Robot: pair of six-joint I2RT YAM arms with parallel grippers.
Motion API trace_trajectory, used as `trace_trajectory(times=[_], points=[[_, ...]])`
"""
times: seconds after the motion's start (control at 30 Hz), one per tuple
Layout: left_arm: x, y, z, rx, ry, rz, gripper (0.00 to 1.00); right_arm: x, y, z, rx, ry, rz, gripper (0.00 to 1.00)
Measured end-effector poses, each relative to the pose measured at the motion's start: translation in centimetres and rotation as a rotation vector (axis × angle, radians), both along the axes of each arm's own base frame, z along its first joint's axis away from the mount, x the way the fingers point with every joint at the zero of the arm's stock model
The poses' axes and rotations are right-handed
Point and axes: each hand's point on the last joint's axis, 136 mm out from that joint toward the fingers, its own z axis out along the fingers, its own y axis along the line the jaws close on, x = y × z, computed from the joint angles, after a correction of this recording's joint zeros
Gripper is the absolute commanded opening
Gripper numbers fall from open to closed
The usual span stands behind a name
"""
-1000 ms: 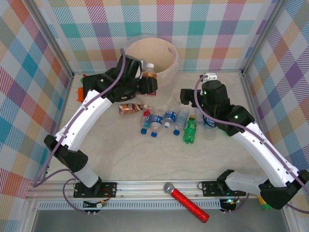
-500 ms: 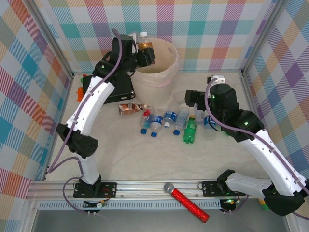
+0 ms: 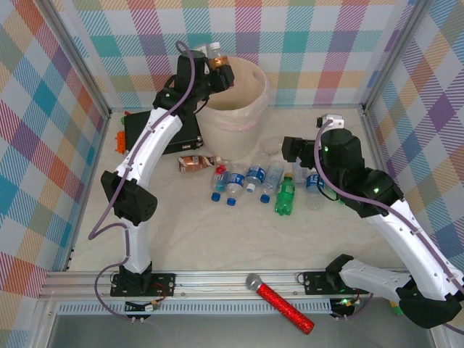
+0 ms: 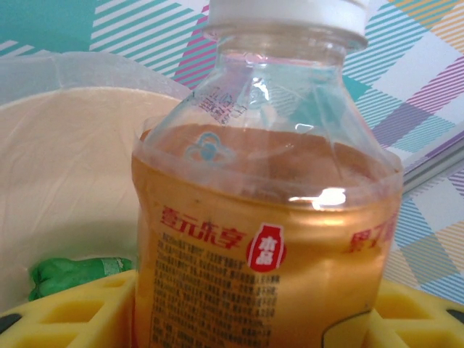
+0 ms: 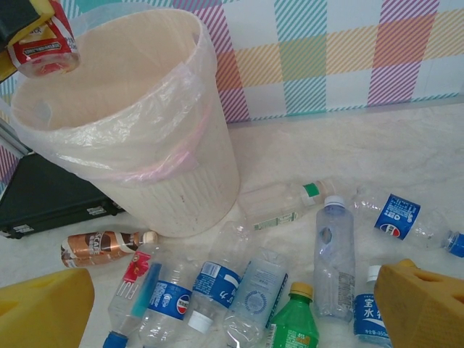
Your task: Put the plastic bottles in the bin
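Observation:
My left gripper [image 3: 217, 69] is shut on an orange-labelled plastic bottle [image 3: 215, 58] with a white cap, held upright above the left side of the pale beige bin [image 3: 255, 81]. From the left wrist the bottle [image 4: 268, 217] stands between the yellow pads [image 4: 65, 312], with a green bottle [image 4: 72, 274] lying inside the bin [image 4: 65, 174]. My right gripper [image 3: 291, 151] hangs open over the bottles lying on the table: several clear blue-labelled ones [image 5: 214, 283], a green one [image 5: 293, 326] and a brown one [image 5: 98, 246].
A black case [image 3: 156, 130] lies left of the bin. A red glittery microphone [image 3: 279, 303] rests on the front rail. Checked walls close in the table on three sides.
My left arm has carried the orange bottle from the bin's front to above its rim. My right arm has drifted slightly right, still open.

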Motion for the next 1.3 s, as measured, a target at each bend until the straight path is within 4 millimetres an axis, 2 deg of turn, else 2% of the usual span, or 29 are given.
trace_trajectory(times=[0.2,0.23,0.3,0.37,0.77,0.9,1.07,1.3], points=[[0.3,0.1,0.2,-0.008,-0.008,0.005,0.6,0.1,0.0,-0.1,-0.012,-0.001,0.002,0.99],[0.3,0.1,0.3,-0.008,-0.011,0.004,0.65,0.2,0.1,-0.1,-0.013,0.0,0.002,0.99],[0.4,0.1,0.2,-0.008,-0.012,0.004,0.85,0.4,0.2,-0.3,-0.018,0.002,0.003,0.99],[0.4,0.1,0.3,-0.013,-0.012,0.004,1.0,0.5,0.3,-0.4,-0.023,0.007,0.003,0.99],[0.3,0.0,0.2,-0.021,-0.005,0.005,1.0,0.9,0.6,-0.7,-0.028,0.011,0.006,0.99],[-0.3,0.2,0.2,-0.019,0.009,-0.003,1.0,1.1,0.9,-0.9,-0.027,0.012,0.008,0.99],[-2.9,1.1,0.6,-0.016,0.026,-0.016,1.0,1.5,1.2,-1.7,-0.041,0.03,0.009,0.99],[-8.6,3.2,1.2,-0.027,0.044,-0.035,1.0,2.0,1.3,-4.2,-0.073,0.09,-0.006,0.99]])
